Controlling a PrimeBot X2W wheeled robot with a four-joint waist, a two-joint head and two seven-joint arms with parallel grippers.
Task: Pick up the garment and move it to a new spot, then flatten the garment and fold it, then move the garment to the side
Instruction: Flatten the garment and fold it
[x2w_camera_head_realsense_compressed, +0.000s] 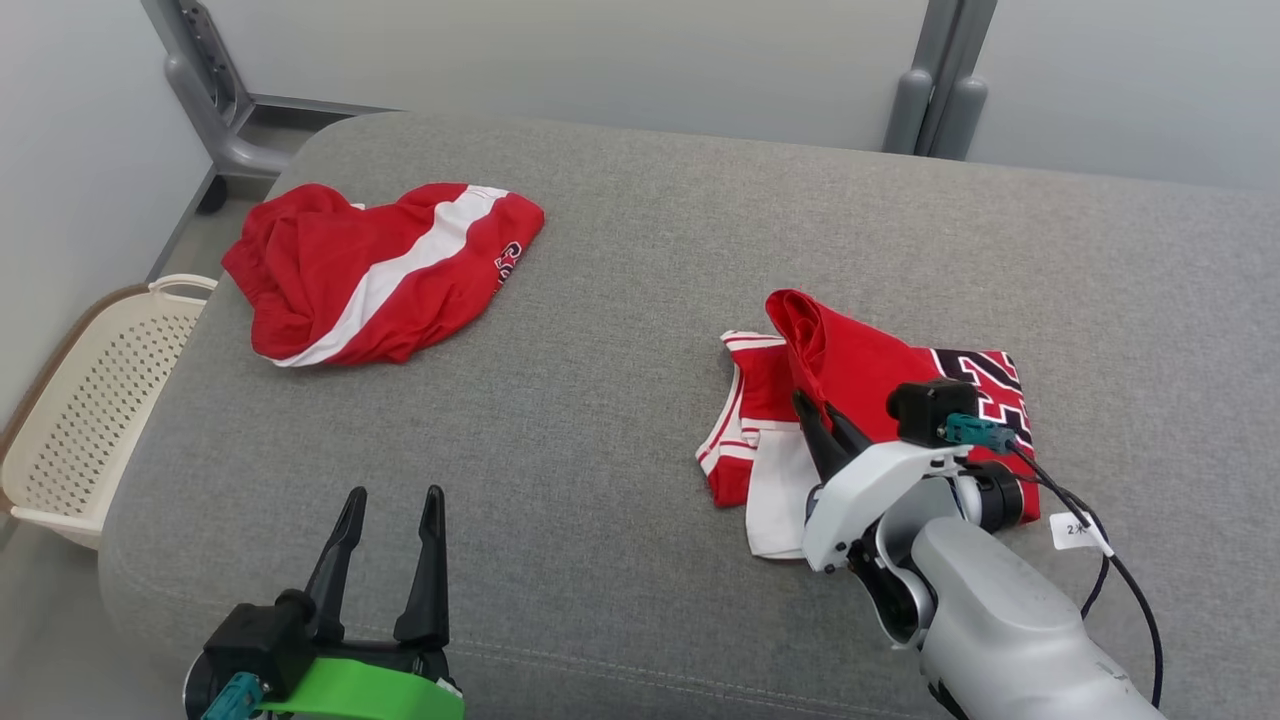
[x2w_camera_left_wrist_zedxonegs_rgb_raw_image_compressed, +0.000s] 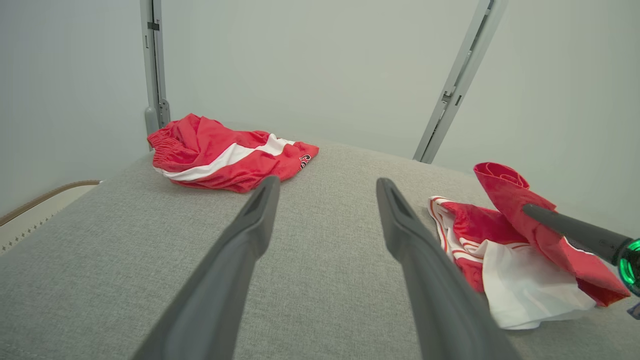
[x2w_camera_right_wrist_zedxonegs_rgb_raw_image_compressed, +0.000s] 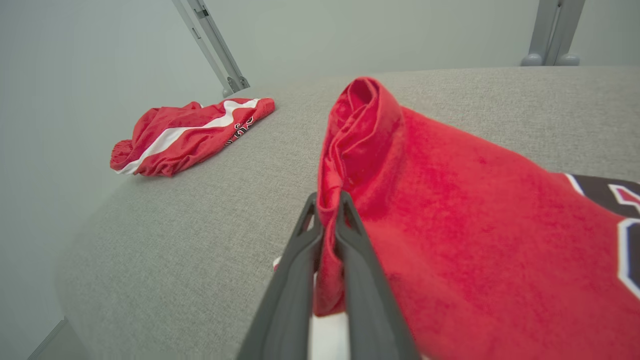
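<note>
The garment (x2w_camera_head_realsense_compressed: 870, 370) is a red jersey with black-and-white numerals and white trim, lying partly folded on the right of the grey padded surface (x2w_camera_head_realsense_compressed: 600, 420). My right gripper (x2w_camera_head_realsense_compressed: 815, 405) is shut on a raised red fold at its left edge; the right wrist view shows the cloth (x2w_camera_right_wrist_zedxonegs_rgb_raw_image_compressed: 450, 225) pinched between the fingers of that gripper (x2w_camera_right_wrist_zedxonegs_rgb_raw_image_compressed: 328, 197). In the left wrist view the garment (x2w_camera_left_wrist_zedxonegs_rgb_raw_image_compressed: 465, 225) lies at the right, with a right finger (x2w_camera_left_wrist_zedxonegs_rgb_raw_image_compressed: 570, 227) on its lifted fold. My left gripper (x2w_camera_head_realsense_compressed: 394, 492) (x2w_camera_left_wrist_zedxonegs_rgb_raw_image_compressed: 327, 181) hovers open and empty near the front left edge.
A second red piece with a white stripe (x2w_camera_head_realsense_compressed: 380, 270) (x2w_camera_left_wrist_zedxonegs_rgb_raw_image_compressed: 225, 155) (x2w_camera_right_wrist_zedxonegs_rgb_raw_image_compressed: 185, 130) lies crumpled at the far left of the surface. A cream perforated basket (x2w_camera_head_realsense_compressed: 90, 400) stands on the floor beyond the left edge. Grey frame posts (x2w_camera_head_realsense_compressed: 935, 100) rise behind.
</note>
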